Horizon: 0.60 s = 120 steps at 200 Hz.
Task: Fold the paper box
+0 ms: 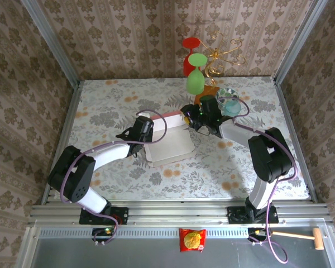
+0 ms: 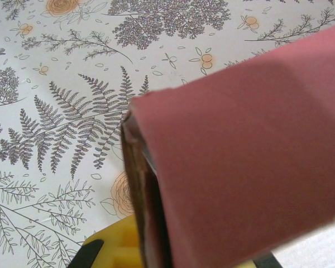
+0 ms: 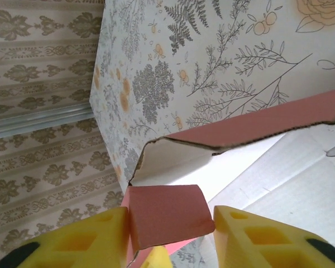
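The paper box (image 1: 168, 144) lies open at the middle of the table (image 1: 100, 106). Its pale inner face is up and a pink wall stands along its 12 o'clock side.

The left gripper (image 1: 140, 129) sits at the box's 11 o'clock corner. In the left wrist view a pink panel runs down into the fingers (image 2: 114, 248) with its cut edge just beside the yellow pad. The jaws are clenched on that thin wall.

The right gripper (image 1: 188, 118) is at the box's 1 o'clock corner. Its wrist view shows a small pink flap (image 3: 167, 215) between the two yellow fingers (image 3: 95, 240), filling the gap from side to side. The jaws stand partly apart around it, and I cannot tell whether they press on it.

The left arm rises from its base at 7 o'clock. Its elbow is pushed out toward the table's left edge and its forearm runs toward 2 o'clock. The right arm rises from 5 o'clock with its elbow high on the right, and its forearm reaches toward 10 o'clock.
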### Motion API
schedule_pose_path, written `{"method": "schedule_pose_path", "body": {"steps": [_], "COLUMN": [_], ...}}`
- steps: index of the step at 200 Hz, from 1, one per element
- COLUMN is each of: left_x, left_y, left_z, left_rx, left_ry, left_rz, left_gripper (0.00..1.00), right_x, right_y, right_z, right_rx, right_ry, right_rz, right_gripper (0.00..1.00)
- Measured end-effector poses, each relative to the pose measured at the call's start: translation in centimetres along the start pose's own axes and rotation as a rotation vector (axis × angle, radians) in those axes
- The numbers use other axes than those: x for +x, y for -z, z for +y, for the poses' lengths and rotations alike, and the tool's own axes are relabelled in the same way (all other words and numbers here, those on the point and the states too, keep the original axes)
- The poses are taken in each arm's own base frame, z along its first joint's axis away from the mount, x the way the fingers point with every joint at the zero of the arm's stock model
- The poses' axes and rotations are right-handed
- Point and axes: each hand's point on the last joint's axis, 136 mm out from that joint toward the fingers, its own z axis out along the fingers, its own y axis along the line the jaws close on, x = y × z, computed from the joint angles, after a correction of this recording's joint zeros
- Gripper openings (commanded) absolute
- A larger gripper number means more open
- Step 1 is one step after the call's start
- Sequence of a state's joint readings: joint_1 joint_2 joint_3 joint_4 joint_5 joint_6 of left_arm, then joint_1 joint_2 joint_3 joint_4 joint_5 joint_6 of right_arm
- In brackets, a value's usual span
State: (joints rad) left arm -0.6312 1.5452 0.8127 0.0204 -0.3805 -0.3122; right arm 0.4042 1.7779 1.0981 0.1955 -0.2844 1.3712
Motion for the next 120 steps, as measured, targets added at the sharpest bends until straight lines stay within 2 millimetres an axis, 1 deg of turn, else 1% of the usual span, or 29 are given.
{"method": "schedule_pose_path", "body": {"steps": [11, 19, 24, 38, 59, 77, 87, 97, 103, 120], "left_x": [0.0, 0.0, 0.0, 0.1, 0.3, 0.2, 0.0, -0.4, -0.6, -1.2], "left_y": [0.0, 0.0, 0.0, -0.1, -0.1, -0.1, -0.1, 0.0, 0.0, 0.2], "left_z": [0.0, 0.0, 0.0, -0.1, 0.0, 0.2, 0.4, 0.8, 1.0, 1.6], "left_rx": [0.003, 0.007, 0.008, 0.014, 0.022, 0.029, 0.034, 0.042, 0.047, 0.062], "left_ry": [0.002, 0.002, 0.003, 0.004, 0.006, 0.013, 0.021, 0.032, 0.039, 0.062], "left_rz": [0.002, 0.003, 0.004, 0.006, 0.021, 0.04, 0.057, 0.075, 0.086, 0.123], "left_gripper": [0.0, 0.0, 0.0, 0.0, 0.0, 0.0, 0.0, 0.0, 0.0, 0.0], "right_x": [0.0, 0.0, 0.0, 0.0, 0.0, 0.0, 0.0, -0.2, -0.2, -0.4], "right_y": [0.0, -0.1, -0.1, 0.0, 0.0, 0.1, 0.3, 1.1, 2.0, 4.6], "right_z": [0.3, 0.5, 0.6, 0.9, 1.0, 1.2, 1.3, 1.6, 1.7, 2.1], "right_rx": [-0.01, -0.019, -0.025, -0.034, -0.041, -0.044, -0.044, -0.048, -0.051, -0.066], "right_ry": [0.004, -0.005, -0.003, -0.008, -0.01, -0.013, -0.008, -0.007, -0.004, 0.01], "right_rz": [0.002, 0.001, 0.001, 0.002, 0.005, 0.007, 0.005, -0.004, -0.011, -0.041], "right_gripper": [0.27, 0.26, 0.29, 0.4, 0.52, 0.58, 0.6, 0.6, 0.6, 0.53]}}
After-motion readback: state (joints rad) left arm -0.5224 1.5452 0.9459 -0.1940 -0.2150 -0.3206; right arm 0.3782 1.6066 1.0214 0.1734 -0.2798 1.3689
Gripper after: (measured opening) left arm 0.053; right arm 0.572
